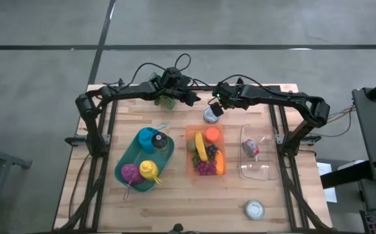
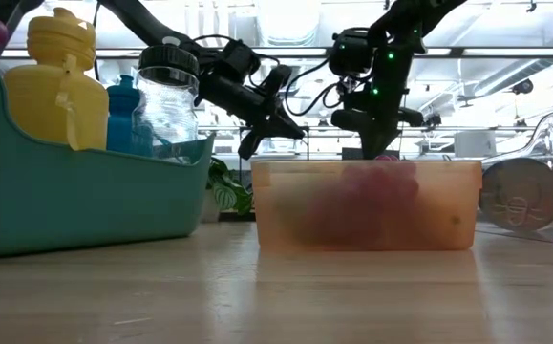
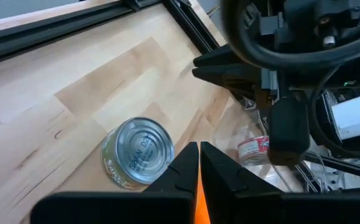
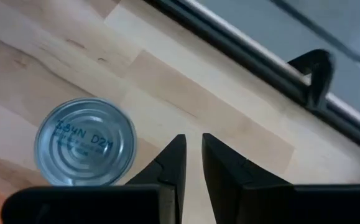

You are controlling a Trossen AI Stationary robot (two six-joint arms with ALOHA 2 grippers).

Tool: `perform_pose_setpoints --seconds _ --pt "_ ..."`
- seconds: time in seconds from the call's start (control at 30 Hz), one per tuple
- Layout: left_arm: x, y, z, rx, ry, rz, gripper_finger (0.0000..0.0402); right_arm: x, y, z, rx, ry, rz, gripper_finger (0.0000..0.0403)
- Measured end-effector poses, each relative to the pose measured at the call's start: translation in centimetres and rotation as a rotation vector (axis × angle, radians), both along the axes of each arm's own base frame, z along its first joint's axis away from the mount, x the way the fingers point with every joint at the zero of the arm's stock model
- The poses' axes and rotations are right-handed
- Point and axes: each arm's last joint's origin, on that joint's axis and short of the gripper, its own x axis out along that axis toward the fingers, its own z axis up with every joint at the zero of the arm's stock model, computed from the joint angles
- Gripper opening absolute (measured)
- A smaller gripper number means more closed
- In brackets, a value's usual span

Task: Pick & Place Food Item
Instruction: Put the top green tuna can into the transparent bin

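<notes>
Both arms reach in over the far edge of the wooden table [image 1: 175, 201]. A tin can [image 1: 211, 115] stands upright there, lid up, just beyond the orange bin [image 1: 221, 138] of mixed food — a banana, grapes and an orange item show inside.

Right gripper [image 1: 217, 108] hangs above the can's far side, not touching it; in its wrist view the fingers [image 4: 173, 163] stand almost together, a narrow gap between them, nothing held. The can [image 4: 86, 142] sits just beside them.

Left gripper [image 1: 195, 99] hovers near, a little farther toward the table's far edge — its fingers [image 3: 183, 168] closed to a thin slit, empty.

A teal tray [image 1: 124, 170] of bottles sits beside the bin. A clear container [image 1: 260, 170] holds a small red-labelled can [image 1: 250, 148]. Another tin [image 1: 255, 209] sits alone near the front edge.
</notes>
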Motion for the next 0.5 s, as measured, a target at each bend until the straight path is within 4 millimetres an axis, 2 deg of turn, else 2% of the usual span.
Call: perform_pose_setpoints --seconds 0.2,0.5 --pt "0.00 0.00 -0.01 -0.002 0.001 0.002 0.0022 0.04 -0.16 0.03 0.002 -0.017 -0.007 0.0070" --pt "-0.01 0.05 -0.02 0.007 0.006 0.017 0.0022 0.71 -0.33 0.32 0.007 -0.104 0.021 0.0144"
